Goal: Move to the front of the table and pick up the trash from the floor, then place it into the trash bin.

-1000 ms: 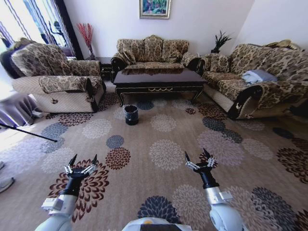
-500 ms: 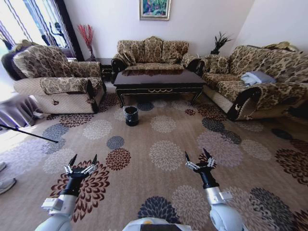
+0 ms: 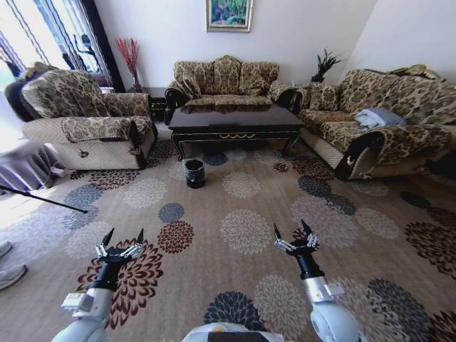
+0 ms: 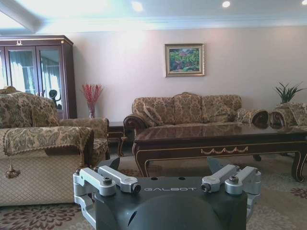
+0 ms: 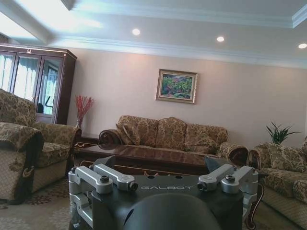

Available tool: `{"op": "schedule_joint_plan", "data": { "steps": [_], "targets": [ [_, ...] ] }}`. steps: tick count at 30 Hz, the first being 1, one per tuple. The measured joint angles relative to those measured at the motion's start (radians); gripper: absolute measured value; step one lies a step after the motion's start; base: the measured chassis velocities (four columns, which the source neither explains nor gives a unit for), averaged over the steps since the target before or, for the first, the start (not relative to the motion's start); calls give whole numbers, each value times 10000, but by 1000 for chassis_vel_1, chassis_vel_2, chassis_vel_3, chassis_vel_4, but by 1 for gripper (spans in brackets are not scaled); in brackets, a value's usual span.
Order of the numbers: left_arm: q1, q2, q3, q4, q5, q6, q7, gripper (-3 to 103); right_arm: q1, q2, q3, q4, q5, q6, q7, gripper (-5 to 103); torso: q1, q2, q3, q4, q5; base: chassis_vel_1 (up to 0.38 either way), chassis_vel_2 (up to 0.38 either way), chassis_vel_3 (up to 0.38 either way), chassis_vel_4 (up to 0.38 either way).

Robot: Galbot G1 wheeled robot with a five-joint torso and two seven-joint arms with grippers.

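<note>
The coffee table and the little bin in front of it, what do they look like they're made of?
The table looks like dark lacquered wood: its glossy top mirrors the sofa, and gold scrollwork trims the front rail. The trash bin looks like black plastic, probably, with a shiny clear bag lining its rim; from this far off that stays a guess.

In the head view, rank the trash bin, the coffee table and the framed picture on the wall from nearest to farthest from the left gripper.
From the left gripper, high over the carpet:
1. Trash bin, on the carpet ahead and toward the right, before the table's left end.
2. Coffee table, just behind the bin, in front of the middle sofa.
3. Framed picture, on the far wall above that sofa.
</note>
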Motion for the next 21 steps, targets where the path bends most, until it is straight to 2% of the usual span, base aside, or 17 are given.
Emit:
{"op": "schedule_joint_plan", "data": {
  "steps": [21],
  "targets": [
    [0, 0, 0, 0, 0, 0, 0, 100, 0, 0, 0, 0, 0, 0, 0, 100, 425, 981, 555, 0, 0, 0, 0, 0, 0]
  ]
}}
